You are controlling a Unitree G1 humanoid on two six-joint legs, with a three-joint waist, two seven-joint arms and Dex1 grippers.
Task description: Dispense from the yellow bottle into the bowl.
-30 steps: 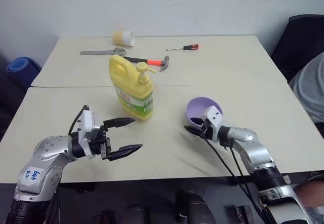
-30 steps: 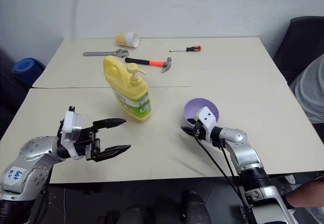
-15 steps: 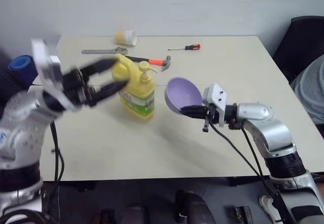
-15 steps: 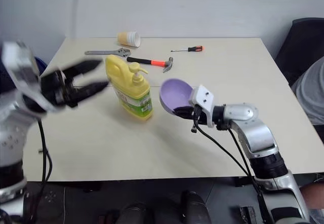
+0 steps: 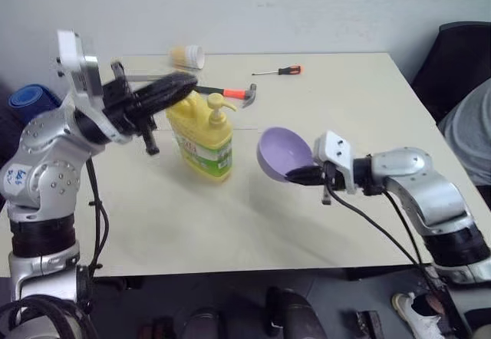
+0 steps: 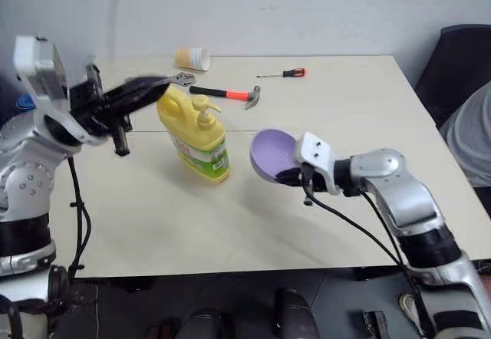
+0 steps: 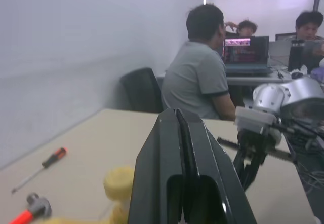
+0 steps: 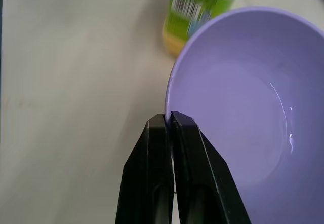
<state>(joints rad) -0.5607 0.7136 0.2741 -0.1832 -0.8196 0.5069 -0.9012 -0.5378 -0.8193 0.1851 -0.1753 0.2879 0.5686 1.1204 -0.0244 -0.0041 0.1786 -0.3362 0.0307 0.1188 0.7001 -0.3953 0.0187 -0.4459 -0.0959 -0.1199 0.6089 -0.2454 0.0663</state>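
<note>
The yellow bottle stands upright near the middle of the table, its pump top facing right. My left gripper is shut and empty, raised level just over the bottle's handle and pointing right. In the left wrist view the pump top lies just left of the closed fingers. The lavender bowl hangs tilted above the table, right of the bottle. My right gripper is shut on the bowl's rim. A little light glistens inside the bowl.
Toward the table's far side lie a pale yellow cup, a wrench, a hammer and a screwdriver. A black chair and a seated person are at the right edge. More people sit at desks behind.
My left gripper rose from low over the table to above the bottle's handle and closed. My right gripper lifted the bowl off the table, tilted it and carried it toward the bottle.
</note>
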